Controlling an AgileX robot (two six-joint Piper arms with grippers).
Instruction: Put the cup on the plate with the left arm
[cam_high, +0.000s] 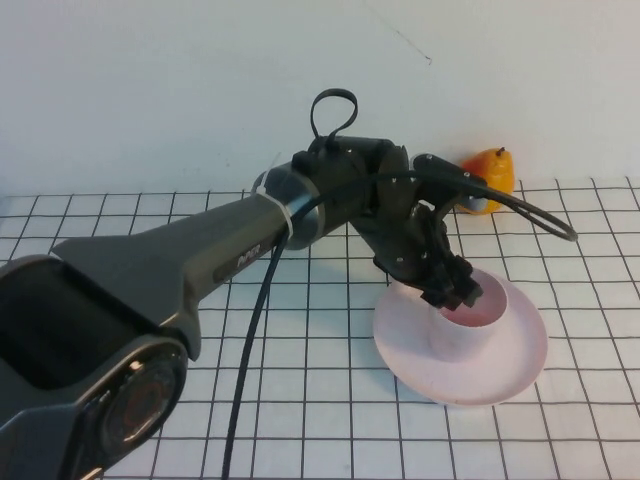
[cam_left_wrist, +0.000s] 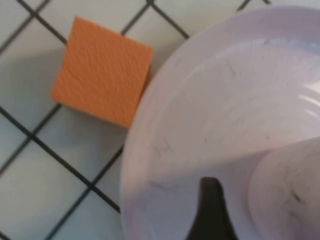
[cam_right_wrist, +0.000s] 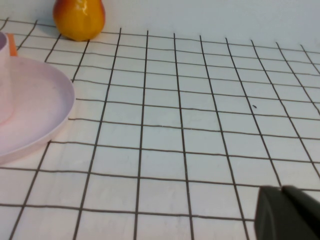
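Observation:
The pale pink cup (cam_high: 478, 318) stands upright on the wide pink plate (cam_high: 500, 375), right of the table's middle. My left gripper (cam_high: 455, 288) hangs over the cup's near-left rim, reached in from the left. In the left wrist view one black finger (cam_left_wrist: 212, 210) shows over the plate (cam_left_wrist: 210, 100), with a gap between it and the cup (cam_left_wrist: 287, 190); the other finger is out of frame. The jaws look open. My right gripper (cam_right_wrist: 282, 200) is absent from the high view; its own wrist view shows it shut over bare grid cloth, with the plate (cam_right_wrist: 30, 110) off to one side.
An orange square block (cam_left_wrist: 102, 70) lies on the grid cloth touching the plate's edge. A yellow-orange fruit (cam_high: 492, 168) sits by the back wall behind the plate, and the right wrist view shows that fruit (cam_right_wrist: 79, 17) too. White gridded cloth covers the table.

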